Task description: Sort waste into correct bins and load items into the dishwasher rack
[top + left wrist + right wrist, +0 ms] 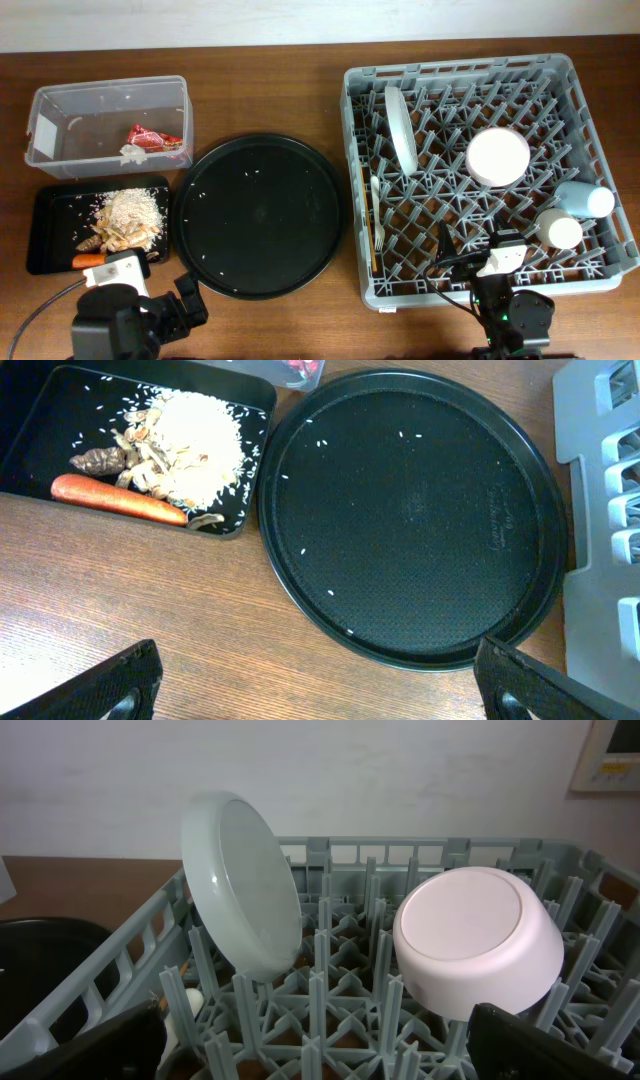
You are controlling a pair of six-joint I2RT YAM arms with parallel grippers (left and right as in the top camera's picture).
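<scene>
The grey dishwasher rack [455, 285] at the right holds the pale plate [401, 125] upright, the upturned pink bowl [498, 156], the light-blue cup [585, 200] on its side, the white fork [378, 212] and the chopstick [371, 245]. The plate [245, 885] and bowl [475, 940] also show in the right wrist view. The clear box [60, 160] holds the red wrapper [155, 139] and tissue [133, 153]. The black tray [50, 235] holds food scraps [190, 430], carrot [115, 498] and brown lump [98, 459]. My left gripper [320, 690] is open and empty over bare wood. My right gripper [320, 1050] is open and empty over the rack's front.
A large round black tray [260, 215] with a few rice grains lies between the black tray and the rack; it also shows in the left wrist view [410, 510]. A second pale cup-like item [559, 230] stands in the rack beside the light-blue cup.
</scene>
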